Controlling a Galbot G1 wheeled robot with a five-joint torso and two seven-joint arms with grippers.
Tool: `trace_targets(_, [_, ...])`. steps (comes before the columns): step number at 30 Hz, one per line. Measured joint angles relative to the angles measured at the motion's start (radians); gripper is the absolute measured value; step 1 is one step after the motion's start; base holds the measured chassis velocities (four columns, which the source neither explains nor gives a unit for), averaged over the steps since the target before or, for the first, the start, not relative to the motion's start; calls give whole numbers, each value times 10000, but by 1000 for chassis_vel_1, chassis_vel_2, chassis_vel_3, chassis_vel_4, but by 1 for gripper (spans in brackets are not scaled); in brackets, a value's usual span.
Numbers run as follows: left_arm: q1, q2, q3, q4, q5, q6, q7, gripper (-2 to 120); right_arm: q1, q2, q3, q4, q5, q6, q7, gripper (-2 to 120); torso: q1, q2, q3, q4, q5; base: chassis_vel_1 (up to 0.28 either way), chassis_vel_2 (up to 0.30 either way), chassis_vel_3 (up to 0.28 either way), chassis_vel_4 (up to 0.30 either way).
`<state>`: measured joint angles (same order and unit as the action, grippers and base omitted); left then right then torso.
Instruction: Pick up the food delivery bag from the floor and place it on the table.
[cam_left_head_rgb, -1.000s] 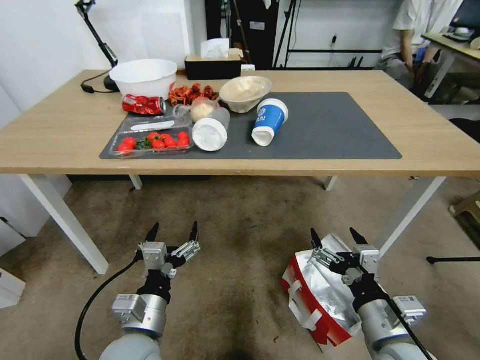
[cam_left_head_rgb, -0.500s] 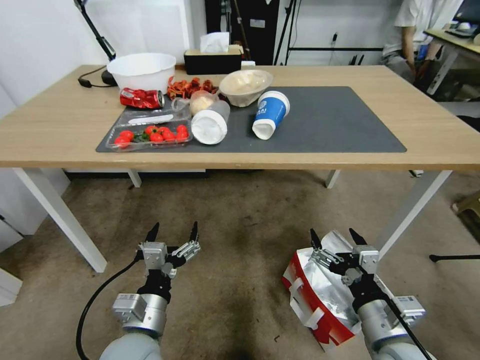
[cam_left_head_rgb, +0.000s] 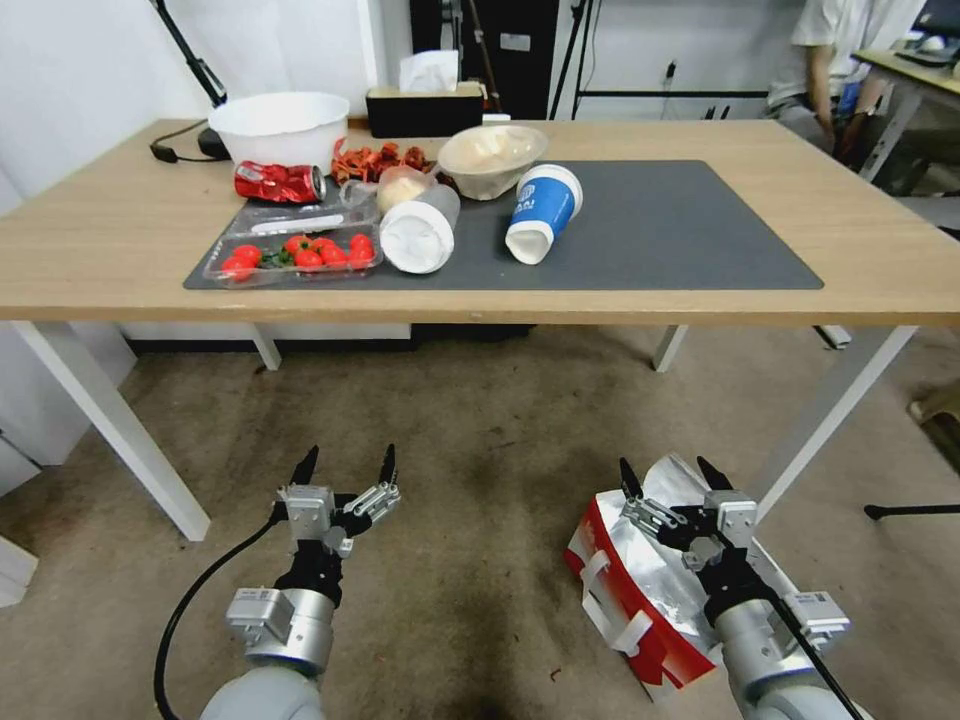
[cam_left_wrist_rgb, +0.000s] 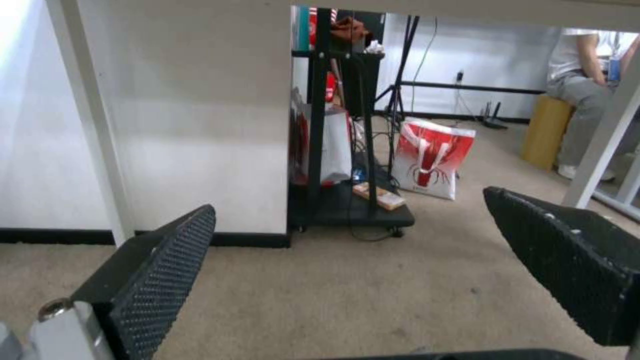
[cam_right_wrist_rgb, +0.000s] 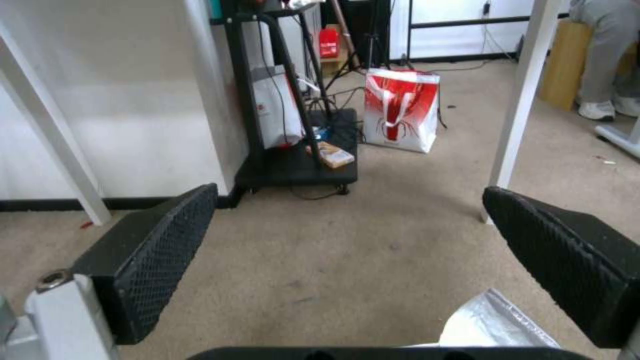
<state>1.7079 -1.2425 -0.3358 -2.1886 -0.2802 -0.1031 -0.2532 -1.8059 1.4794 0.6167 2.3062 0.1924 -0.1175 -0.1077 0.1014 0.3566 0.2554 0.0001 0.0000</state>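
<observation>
Camera shifted: table (cam_left_head_rgb: 850, 250) sits higher in view than before; both grippers unmoved.
Food delivery bag (cam_left_head_rgb: 640, 590): on floor (cam_left_head_rgb: 480, 440), 5 o'clock. Right gripper (cam_left_head_rgb: 675, 478): fingers wide, above its foil mouth. Left gripper (cam_left_head_rgb: 345, 463): wide, 7 o'clock, empty.

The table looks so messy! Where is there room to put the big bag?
The table is crowded on its left: white bowl, crushed can, tomato tray and blue cup. The right half of the grey mat, beyond the blue cup, is bare, as is the wood to its right.
</observation>
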Motion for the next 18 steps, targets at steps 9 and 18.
trace_targets(9, [-62,10,-24,36,74,68,20,100,-2,38,3,144,48,34,1,100,-78,-268,-194,-1,0,0,0,0,0])
trace_targets(18, [107,23,27,-11,275,12,168,100,-51,-85,145,231,182,35,28,100,-222,-705,-482,-1,0,0,0,0,0])
